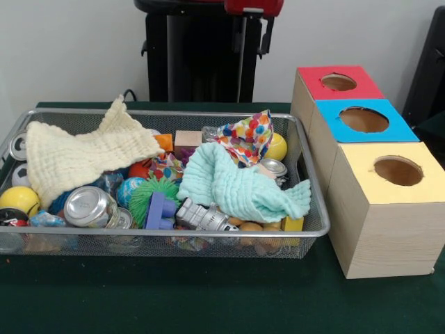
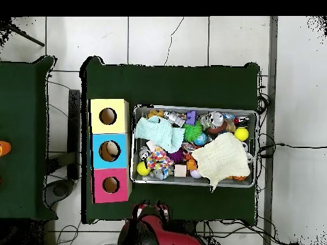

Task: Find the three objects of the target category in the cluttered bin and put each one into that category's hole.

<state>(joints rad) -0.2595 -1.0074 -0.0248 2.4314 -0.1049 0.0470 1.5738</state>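
Jaws: the arm [image 1: 254,7] is drawn back at the table's far side. Only its red and black body and its fingers show at the front view's top edge and at the overhead view's bottom. The jaws are open; they hold and touch nothing that shows.
Bin: the wire-mesh bin [image 1: 316,226] stands on the green table [image 1: 208,299], just beside the row of three cubes, and is heaped with clutter.
Polka-dot cloths: one polka-dot cloth [image 1: 249,136] stands crumpled near the bin's far wall, just behind the mint cloth. A second dotted piece [image 1: 165,167] shows low in the middle, partly buried. A third does not show.
Other cloths: a cream waffle cloth [image 1: 76,156] drapes over the left end of the bin in the front view, one corner peaking up at the far rim. A mint-green cloth [image 1: 240,184] lies over the right half, one end hanging toward the near wall.
Loose items: a silver can [image 1: 89,207], a green spiky ball [image 1: 149,191], a purple block [image 1: 160,212], a small grey toy robot [image 1: 201,217], a yellow ball [image 1: 19,200], a wooden block [image 1: 188,141]. Smaller things under the cloths are too hidden to name.
Cubes: the red-faced cube [image 1: 309,87] stands farthest back, the blue-faced cube [image 1: 327,122] in the middle, and the yellow-faced cube [image 1: 368,229] nearest and largest.
Hole: the yellow cube's round hole [image 1: 398,170] looks empty. In the overhead view the blue cube's hole seems to hold something pale, though that is unclear.
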